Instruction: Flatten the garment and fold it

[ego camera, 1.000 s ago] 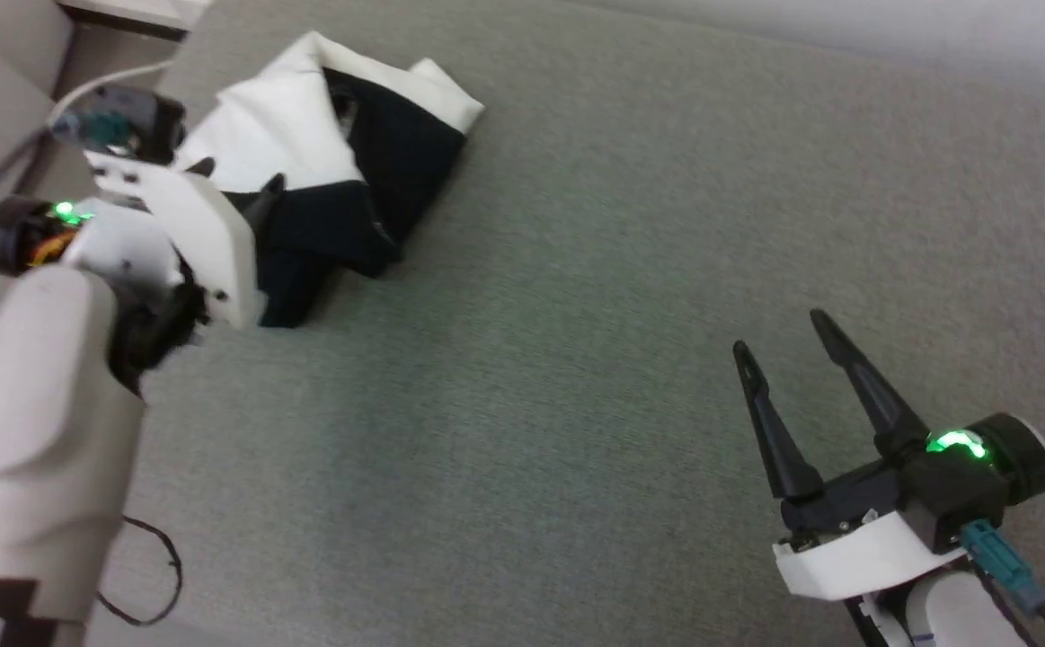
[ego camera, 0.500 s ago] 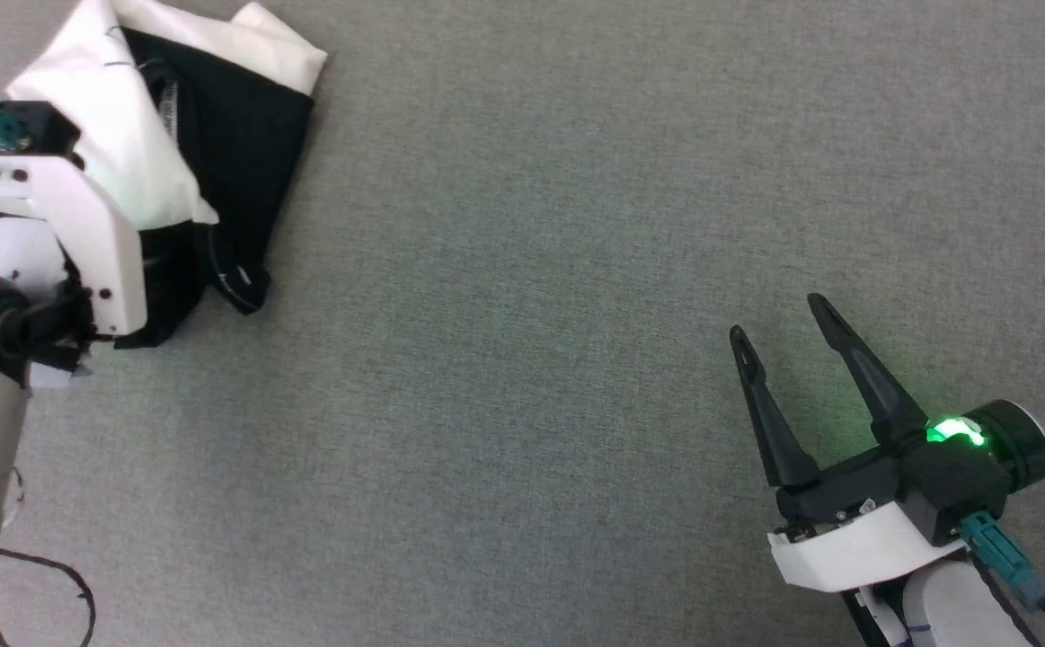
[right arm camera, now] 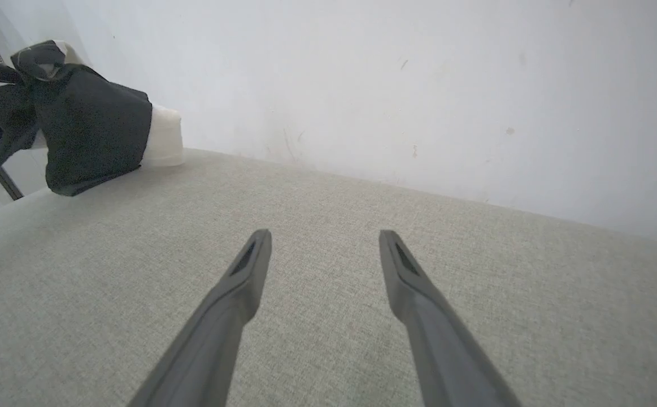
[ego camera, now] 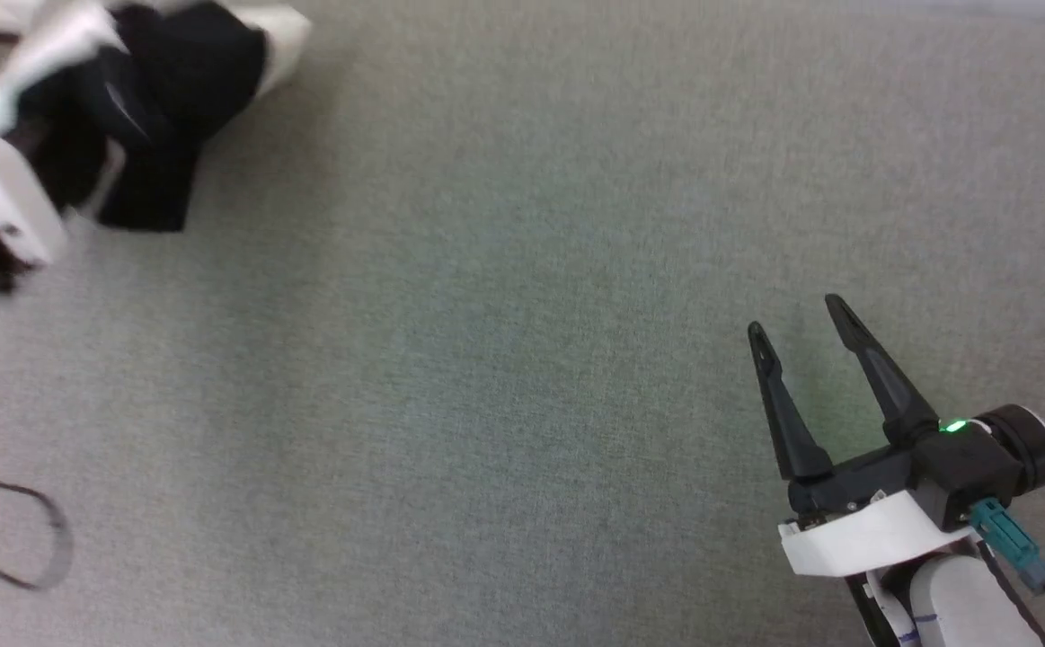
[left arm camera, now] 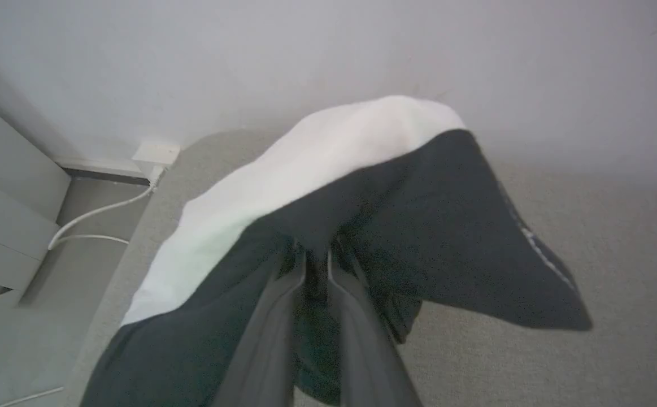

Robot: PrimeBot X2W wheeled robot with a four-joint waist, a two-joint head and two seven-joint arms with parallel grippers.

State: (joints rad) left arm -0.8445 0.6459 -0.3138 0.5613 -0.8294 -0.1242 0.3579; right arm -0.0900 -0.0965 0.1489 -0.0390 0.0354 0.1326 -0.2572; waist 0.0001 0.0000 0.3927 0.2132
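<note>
My left gripper has its jaws pressed nearly together, pinching a fold of black cloth from the soft shirt with a white body and black sleeves. The shirt is bunched and draped over those jaws, raised above the far left corner of the grey woven-cloth surface. In the right wrist view one black flap hangs down to that corner and a white fold sits against it, but I cannot tell how much of the cloth rests there. In the head view the shirt is blurred.

My right gripper hovers over the near right part of the surface. Its jaws are spread wide with nothing between them, pointing towards the pale white wall along the surface's far edge. A loop of thin black cable shows over the surface's near left part.
</note>
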